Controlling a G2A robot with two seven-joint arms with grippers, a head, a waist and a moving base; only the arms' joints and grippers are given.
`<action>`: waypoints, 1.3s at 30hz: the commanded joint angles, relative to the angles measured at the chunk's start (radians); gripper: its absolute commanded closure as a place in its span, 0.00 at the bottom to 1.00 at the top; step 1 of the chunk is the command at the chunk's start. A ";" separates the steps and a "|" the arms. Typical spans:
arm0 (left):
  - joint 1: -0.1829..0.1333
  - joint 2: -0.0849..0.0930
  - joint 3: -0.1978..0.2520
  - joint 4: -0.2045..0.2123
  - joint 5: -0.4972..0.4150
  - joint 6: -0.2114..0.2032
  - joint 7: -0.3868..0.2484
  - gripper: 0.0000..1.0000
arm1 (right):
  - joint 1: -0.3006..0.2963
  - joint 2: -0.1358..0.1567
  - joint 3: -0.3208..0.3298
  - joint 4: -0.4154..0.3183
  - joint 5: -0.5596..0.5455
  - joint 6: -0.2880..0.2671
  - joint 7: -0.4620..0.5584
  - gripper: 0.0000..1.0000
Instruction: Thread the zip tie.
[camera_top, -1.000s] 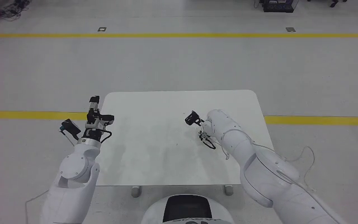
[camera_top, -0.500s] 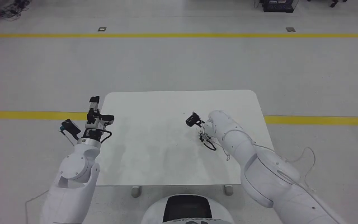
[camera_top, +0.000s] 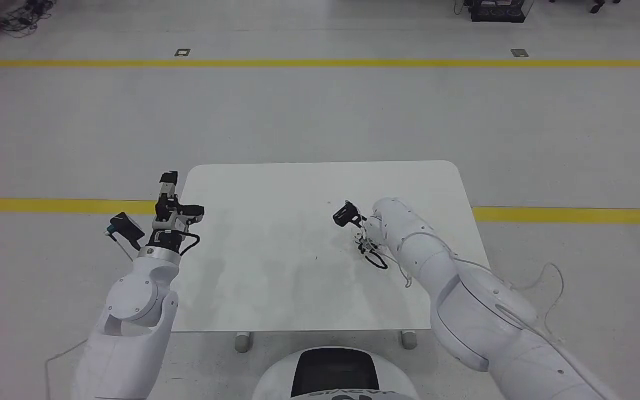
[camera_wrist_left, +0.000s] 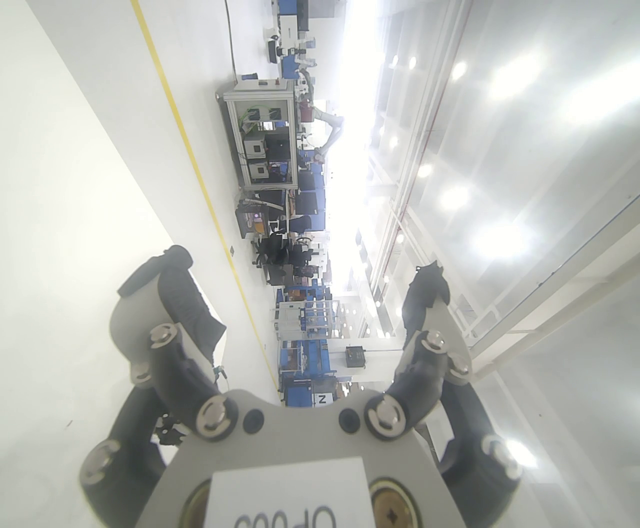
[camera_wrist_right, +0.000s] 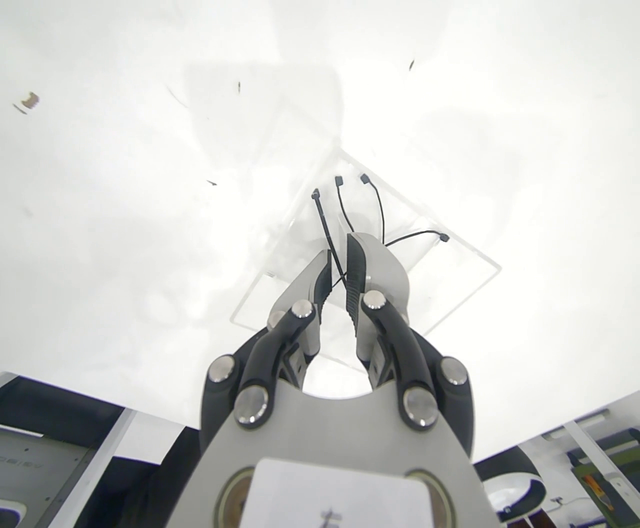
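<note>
1. The right tool (camera_wrist_right: 340, 257) is found over the right half of the white table (camera_top: 270, 270), directly above a clear tray (camera_wrist_right: 465, 280) that lies flat on the table.
2. Its state is recorded as narrow: the two ribbed pads (camera_wrist_right: 354, 270) are set close together, and a slim gap is seen between them.
3. A black zip tie (camera_wrist_right: 324, 222) is laid on the tray. Its strap is seen in the gap between the pads, and its head points away from the tool. Contact between the pads and the strap cannot be confirmed.
4. A second strap is seen crossing the first within the same gap.
5. The other zip ties (camera_wrist_right: 364, 177), three in number and also black, are spread in a fan on the tray beside the first. Their heads are kept apart and their straps are drawn together beneath the tool.
6. A few small dark specks (camera_wrist_right: 211, 183) are noted on the table surface around the tray.
7. The left tool (camera_wrist_left: 300, 262) is held at the left edge of the table, well apart from the tray. It is pointed toward the far side of the room.
8. Its state is recorded as wide, and nothing is held between its fingers.
</note>
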 joint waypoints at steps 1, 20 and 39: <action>0.000 0.000 0.000 0.000 0.000 0.000 0.000 0.00 | 0.000 0.000 0.001 0.001 -0.001 0.000 0.001 0.91; 0.000 0.000 0.000 0.000 0.000 0.000 0.000 0.00 | -0.001 -0.005 0.009 0.006 -0.008 0.005 0.018 1.00; 0.000 0.000 0.000 0.000 0.000 0.000 0.000 0.00 | 0.001 -0.001 0.015 -0.017 -0.031 0.025 -0.009 1.00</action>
